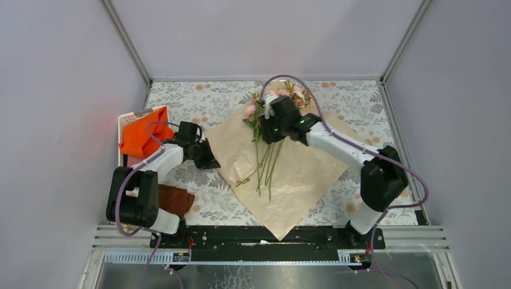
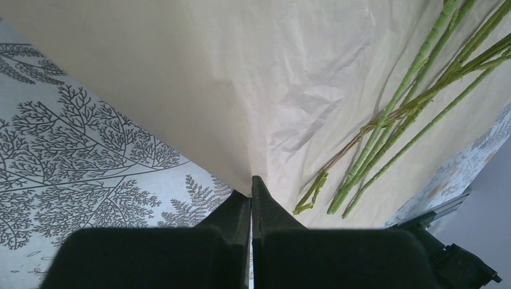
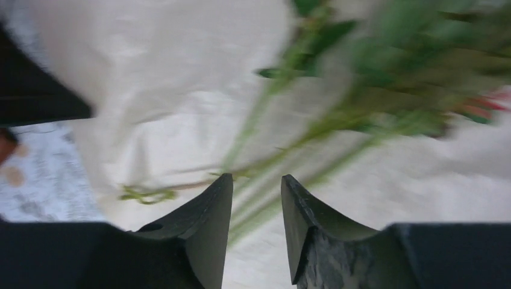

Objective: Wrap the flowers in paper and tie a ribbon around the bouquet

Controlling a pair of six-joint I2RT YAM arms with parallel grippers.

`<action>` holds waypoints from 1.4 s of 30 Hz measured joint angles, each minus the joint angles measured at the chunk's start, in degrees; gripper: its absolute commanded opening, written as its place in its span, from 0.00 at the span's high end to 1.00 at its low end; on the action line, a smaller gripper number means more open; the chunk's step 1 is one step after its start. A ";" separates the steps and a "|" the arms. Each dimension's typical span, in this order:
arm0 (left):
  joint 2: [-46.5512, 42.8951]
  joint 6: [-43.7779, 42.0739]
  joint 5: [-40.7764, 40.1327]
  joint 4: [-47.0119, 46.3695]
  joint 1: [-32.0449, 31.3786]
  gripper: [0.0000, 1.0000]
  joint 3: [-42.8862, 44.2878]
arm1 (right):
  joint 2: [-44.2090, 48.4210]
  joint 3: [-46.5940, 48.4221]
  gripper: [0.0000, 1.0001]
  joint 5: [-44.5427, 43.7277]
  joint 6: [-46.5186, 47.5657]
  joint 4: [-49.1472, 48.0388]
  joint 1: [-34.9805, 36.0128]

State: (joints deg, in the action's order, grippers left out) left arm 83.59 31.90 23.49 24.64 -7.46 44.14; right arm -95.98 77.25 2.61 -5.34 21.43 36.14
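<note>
Looking from the bottom of the top view upward: a dark brown cloth (image 1: 176, 200) at lower left, next to the left arm's base. Above it, a bright orange cloth (image 1: 144, 135) piled in a white basket (image 1: 128, 119) at the left side. Just right of that, the left gripper (image 1: 206, 159), shut tight on the left edge of the paper (image 1: 301, 174).

In the left wrist view, the same pinch at bottom middle: two black fingers (image 2: 235, 208) pressed together, with the thin sheet caught between them and a crease running up from the tips. On the left there, a fern-print table cover (image 2: 90, 150).

Back in the top view, paper spread like a diamond across the middle, peach and crinkly, one corner reaching low in the middle of the frame. Lying on it, the flowers (image 1: 250, 111): green stems (image 1: 265, 165) pointing down the frame, pink roses at upper middle. Over the top of the stems, the right gripper (image 1: 272, 127).

In the blurry right wrist view, jaws apart, a clear gap, nothing squeezed. Just past the fingertips, stems running across the paper.
</note>
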 measured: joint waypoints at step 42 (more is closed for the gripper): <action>-5.51 0.76 -1.90 -2.45 2.78 1.00 -4.46 | 18.43 -23.69 0.00 -9.46 4.09 1.42 39.28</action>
State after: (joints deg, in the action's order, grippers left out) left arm 78.08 32.67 21.58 22.20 -4.69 39.68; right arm -77.56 53.56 -6.85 -1.26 22.85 75.42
